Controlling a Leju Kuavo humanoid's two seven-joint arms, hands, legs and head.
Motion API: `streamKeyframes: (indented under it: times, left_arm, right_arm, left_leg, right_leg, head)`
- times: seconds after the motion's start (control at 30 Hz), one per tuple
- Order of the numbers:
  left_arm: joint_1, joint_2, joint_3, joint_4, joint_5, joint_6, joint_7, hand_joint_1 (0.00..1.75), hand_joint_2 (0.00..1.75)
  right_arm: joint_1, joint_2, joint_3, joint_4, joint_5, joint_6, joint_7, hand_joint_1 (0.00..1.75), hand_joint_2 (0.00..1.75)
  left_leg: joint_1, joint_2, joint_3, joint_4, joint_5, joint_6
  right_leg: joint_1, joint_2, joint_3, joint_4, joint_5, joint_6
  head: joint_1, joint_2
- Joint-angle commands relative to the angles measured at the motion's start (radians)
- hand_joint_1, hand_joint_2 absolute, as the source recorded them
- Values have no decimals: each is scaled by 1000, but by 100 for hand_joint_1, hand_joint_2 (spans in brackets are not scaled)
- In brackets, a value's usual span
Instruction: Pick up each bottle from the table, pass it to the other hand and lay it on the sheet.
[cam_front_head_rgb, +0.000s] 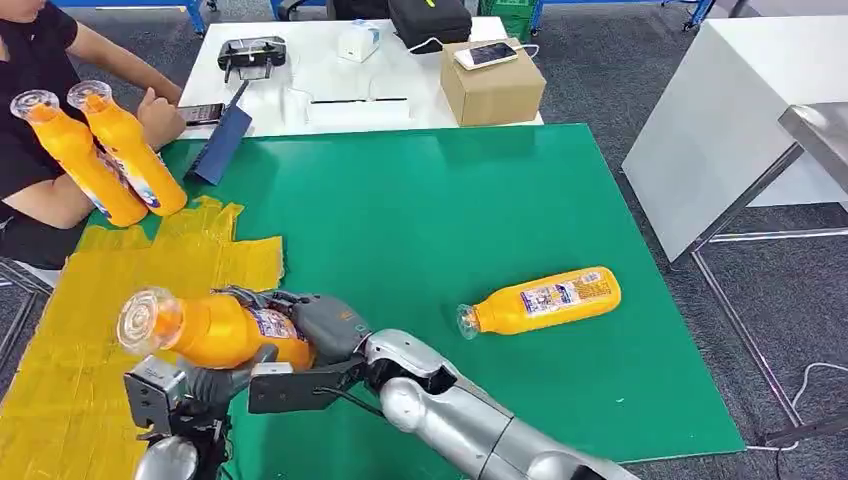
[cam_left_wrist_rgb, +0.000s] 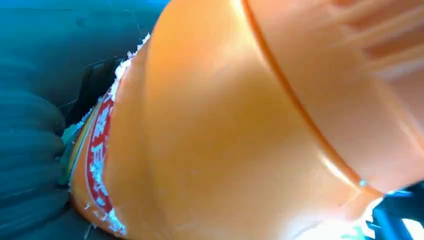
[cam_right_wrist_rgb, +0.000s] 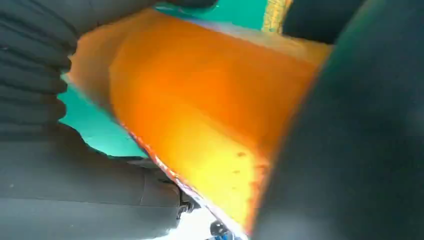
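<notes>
The held bottle (cam_front_head_rgb: 215, 330), lying on its side with its clear cap end toward the yellow sheet (cam_front_head_rgb: 90, 330), sits above the seam of sheet and green table (cam_front_head_rgb: 450, 220), clasped by the left hand just under it; the right hand, at its labelled body, is letting go. Judged full, rigid and smooth, it is probably heavy and slippery: grip mid-body, not the neck. A second bottle (cam_front_head_rgb: 545, 298) lies well apart on the table.

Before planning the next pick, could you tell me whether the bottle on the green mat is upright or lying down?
Lying down: the bottle rests on its side on the green mat.
</notes>
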Motion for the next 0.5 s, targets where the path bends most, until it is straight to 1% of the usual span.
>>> streamKeyframes:
  times: [0.03, 0.07, 0.1, 0.13, 0.17, 0.2, 0.23, 0.27, 0.3, 0.33, 0.37, 0.4, 0.47, 0.5]
  left_arm:
    - [-32, 66, 114, 69, -617, 503, 8, 175, 175]
    - [-19, 82, 123, 76, -656, 537, 7, 175, 175]
    - [-4, 91, 161, 100, -878, 684, 60, 175, 175]
    - [18, 109, 169, 127, -900, 734, 71, 175, 175]
    - [26, 123, 184, 166, -986, 772, 96, 175, 175]
    - [33, 125, 187, 181, -986, 783, 94, 175, 175]
    - [44, 111, 223, 157, -1136, 783, 113, 175, 175]
    - [48, 101, 234, 155, -1145, 783, 99, 175, 175]
    - [49, 97, 236, 162, -1182, 783, 108, 175, 175]
    - [49, 97, 236, 162, -1182, 783, 108, 175, 175]
    - [49, 97, 236, 162, -1182, 783, 108, 175, 175]
    - [48, 97, 228, 167, -1218, 783, 121, 175, 175]
    - [44, 124, 185, 198, -1303, 783, 190, 175, 175]
    - [41, 222, 125, 221, -1303, 783, 262, 175, 175]
  right_arm:
    - [95, -264, -214, -286, 87, -61, -46, 0, 0]
    - [121, -305, -258, -344, 97, -49, -61, 0, 0]
    - [140, -340, -296, -392, 126, -86, -62, 0, 0]
    - [154, -397, -337, -450, 99, -66, -81, 0, 0]
    - [176, -441, -390, -497, 81, -68, -82, 0, 0]
    - [187, -475, -424, -526, 54, -43, -100, 0, 0]
    - [201, -544, -479, -566, 15, -15, -100, 0, 0]
    - [212, -567, -512, -580, -4, 3, -113, 0, 0]
    - [221, -606, -540, -598, -22, 24, -115, 0, 0]
    - [221, -606, -540, -598, -22, 24, -115, 0, 0]
    - [221, -606, -540, -598, -22, 24, -115, 0, 0]
    - [229, -623, -558, -610, -27, 33, -116, 0, 0]
    - [244, -656, -582, -634, -40, 47, -106, 0, 0]
    - [263, -688, -618, -655, -60, 64, -111, 0, 175]
  left_leg:
    - [0, -8, 1, -1, 1, 0]
    - [0, -7, 2, -1, 1, 0]
    - [-1, -9, 2, -2, 1, 0]
    - [-1, -6, 2, -2, 1, 0]
    - [-2, -9, 4, -2, 1, 0]
    - [-3, -9, 3, -2, 1, 0]
    - [-3, -10, 3, -2, 1, 0]
    - [-4, -12, 3, -1, 1, 0]
    - [-4, -12, 2, -1, 0, 1]
    - [-4, -11, 0, 0, 0, 1]
    - [-5, -13, 1, 1, 0, 1]
    - [-6, -10, 0, 0, 0, 1]
    - [-7, -7, -1, 0, 0, 1]
    - [-8, -12, 1, 1, -1, 0]
  right_leg:
    - [0, -4, 3, -1, 0, -1]
    - [0, -4, 3, -2, 0, -1]
    - [-1, -4, 5, -2, -1, -1]
    - [-1, -3, 4, -2, 0, -1]
    - [-2, -3, 5, -2, -1, -1]
    - [-3, -5, 6, -2, -1, -1]
    - [-4, -6, 5, -2, -1, 0]
    - [-4, -7, 5, -2, -2, -1]
    - [-4, -8, 5, -1, -2, 0]
    - [-4, -8, 4, -1, -1, 0]
    - [-5, -8, 5, -1, -2, 0]
    - [-6, -6, 3, 0, -1, 0]
    - [-7, -5, 1, -1, 0, 0]
    - [-7, -5, 3, 1, -2, -2]
  head:
    - [0, 0]
    - [0, 0]
    - [1, 0]
    - [0, 0]
    - [1, 0]
    - [0, 0]
    - [0, 0]
    - [0, 0]
    - [0, 0]
    - [0, 0]
    - [0, 0]
    - [0, 0]
    - [0, 0]
    - [0, 0]
